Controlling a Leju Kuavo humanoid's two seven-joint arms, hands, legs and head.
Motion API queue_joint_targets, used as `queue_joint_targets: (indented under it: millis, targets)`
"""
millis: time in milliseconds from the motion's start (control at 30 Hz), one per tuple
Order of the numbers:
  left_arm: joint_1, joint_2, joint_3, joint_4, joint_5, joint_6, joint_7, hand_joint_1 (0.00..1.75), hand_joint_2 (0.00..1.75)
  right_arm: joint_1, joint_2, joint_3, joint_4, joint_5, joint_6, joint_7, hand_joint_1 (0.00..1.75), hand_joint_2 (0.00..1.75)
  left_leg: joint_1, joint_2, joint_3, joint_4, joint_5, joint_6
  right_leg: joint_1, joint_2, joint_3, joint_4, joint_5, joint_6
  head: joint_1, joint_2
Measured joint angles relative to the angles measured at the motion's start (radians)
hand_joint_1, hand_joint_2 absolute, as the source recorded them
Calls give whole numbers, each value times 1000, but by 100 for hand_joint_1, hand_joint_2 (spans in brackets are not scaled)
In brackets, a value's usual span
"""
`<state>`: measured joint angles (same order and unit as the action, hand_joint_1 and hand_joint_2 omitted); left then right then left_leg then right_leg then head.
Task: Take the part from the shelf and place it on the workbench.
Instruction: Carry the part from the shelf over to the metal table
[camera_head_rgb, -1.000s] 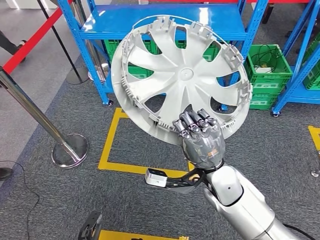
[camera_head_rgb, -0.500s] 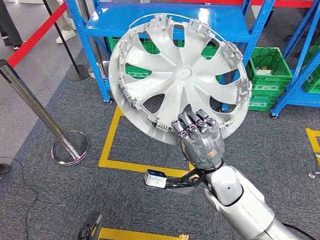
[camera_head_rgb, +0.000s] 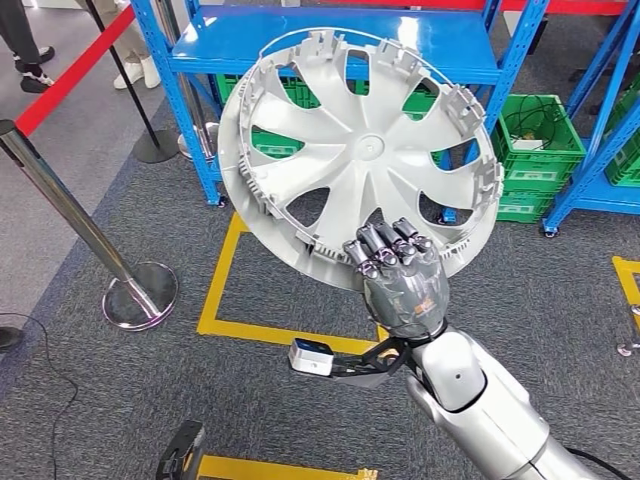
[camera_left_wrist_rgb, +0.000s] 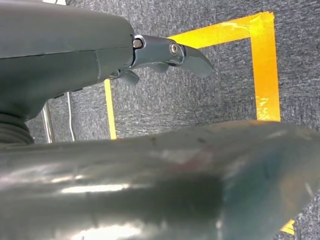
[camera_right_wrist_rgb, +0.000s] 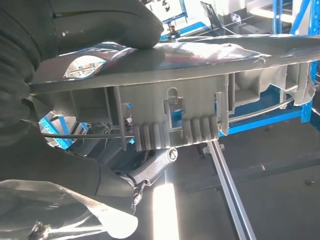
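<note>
One tilted hubcap (camera_head_rgb: 362, 150), ribbed back camera-facing

One hubcap (camera_head_rgb: 362, 150); one blue shelf (camera_head_rgb: 317, 45); at least four green crates (camera_head_rgb: 540, 150); two stanchion posts (camera_head_rgb: 140, 295).

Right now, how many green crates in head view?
4, maybe more hidden: two stacked green crates right of the hubcap, one at the far right edge, one under the blue shelf behind it.

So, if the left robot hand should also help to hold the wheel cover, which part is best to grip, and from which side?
Probably the outer rim of the wheel cover on the robot's left, roughly opposite the right robot hand, which grips the near lower edge. The cover is a wide, thin, tilted disc with open slots between its spokes, so the rim offers an edge to clamp. Two spread holds should steady it.
</note>
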<state>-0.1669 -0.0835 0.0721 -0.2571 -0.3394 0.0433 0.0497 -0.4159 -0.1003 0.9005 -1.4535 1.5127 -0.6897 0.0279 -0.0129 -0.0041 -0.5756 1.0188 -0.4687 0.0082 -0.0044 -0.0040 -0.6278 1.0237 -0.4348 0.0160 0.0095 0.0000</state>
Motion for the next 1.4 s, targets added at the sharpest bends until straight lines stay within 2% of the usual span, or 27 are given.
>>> queue_joint_targets:
  millis: [500, 700, 767, 833, 900, 933, 967, 1000, 1033, 1100, 1133, 1167, 1267, 1333, 1400]
  targets:
    - [-1, 0, 0, 0, -4, 9, 1, 0, 0, 7, 0, -2, -4, 0, 0, 2, 175, 175, 0, 0, 0, 0, 0, 0, 0, 0, 0, 0, 0, 0, 0, 0]
    - [-2, 4, 0, 0, -7, 14, 10, 0, 0, 20, 0, -10, -9, -1, 0, 5, 175, 175, -6, 0, -6, 7, 1, 13, -5, 0, -2, -4, 8, 11, 0, 0]
    - [-3, 4, 0, 0, -7, 14, 10, 0, 0, 22, 0, -15, -11, -2, 0, 5, 175, 175, -3, 3, -1, -9, 12, 22, -5, 2, -6, -4, 5, 17, 0, 0]
    - [-6, 3, 0, 0, -7, 15, 11, 0, 0, 24, 0, -20, -14, -2, 0, 4, 175, 175, 4, 10, 4, -28, 25, 32, -4, 4, -32, 47, -34, 22, 2, 0]
    - [-7, 3, 0, 0, -8, 16, 11, 0, 0, 28, -1, -24, -14, -3, 0, 3, 175, 175, 6, 16, 3, -32, 29, 35, -7, 4, -87, 173, -99, 28, 4, 0]
    - [-7, 2, 0, 0, -8, 16, 12, 0, 0, 31, -1, -25, -14, -3, 0, 3, 175, 175, 6, 20, 2, -32, 30, 35, -9, 4, -113, 235, -121, 32, 4, 0]
    - [-7, 2, 0, 0, -8, 16, 12, 0, 0, 35, -2, -26, -14, -3, 0, 4, 175, 175, 7, 24, 1, -31, 29, 34, -11, 3, -125, 267, -127, 35, 4, 0]
    - [-7, 2, 0, 0, -7, 16, 12, 0, 0, 38, -2, -26, -14, -3, 0, 4, 175, 175, 9, 28, 1, -30, 28, 33, -13, 2, -120, 262, -115, 38, 4, 0]
    - [-7, 1, 0, 0, -7, 16, 12, 0, 0, 40, -3, -26, -14, -3, 0, 4, 175, 175, 11, 33, 1, -27, 26, 30, -15, -1, -96, 218, -88, 40, 4, 0]
    - [-8, 2, 0, 0, -7, 16, 12, 0, 0, 40, -3, -26, -14, -3, 0, 4, 175, 175, 12, 41, -1, -15, 18, 16, -17, -24, -21, 81, -39, 44, 6, 0]
    - [-8, 3, 0, 0, -7, 16, 12, 0, 0, 39, -3, -26, -14, -3, 0, 4, 175, 175, 11, 44, -3, -8, 14, 9, -16, -33, 6, 33, -28, 38, 7, 0]
    - [-7, 4, 0, 0, -7, 16, 12, 0, 0, 39, -3, -27, -15, -3, 0, 4, 175, 175, 9, 48, -6, -2, 11, 2, -13, -38, 19, 8, -26, 31, 7, 0]
    - [-8, 5, 0, 0, -7, 16, 12, 0, 0, 41, -4, -28, -15, -2, -1, 5, 175, 175, 11, 57, -8, 5, 5, -9, -11, -20, 15, 8, -25, 3, 6, 0]
    - [-8, 5, 0, 0, -7, 16, 12, 0, 0, 42, -4, -30, -15, -2, -1, 7, 175, 175, 15, 41, -25, 52, -33, -17, -12, -8, 14, 7, -21, -9, 5, 0]
    - [-7, 5, 0, 0, -7, 16, 12, 0, 0, 43, -4, -31, -15, -1, -1, 8, 175, 175, 16, 22, -75, 175, -101, -22, -12, 5, 12, 7, -19, -15, 3, 0]
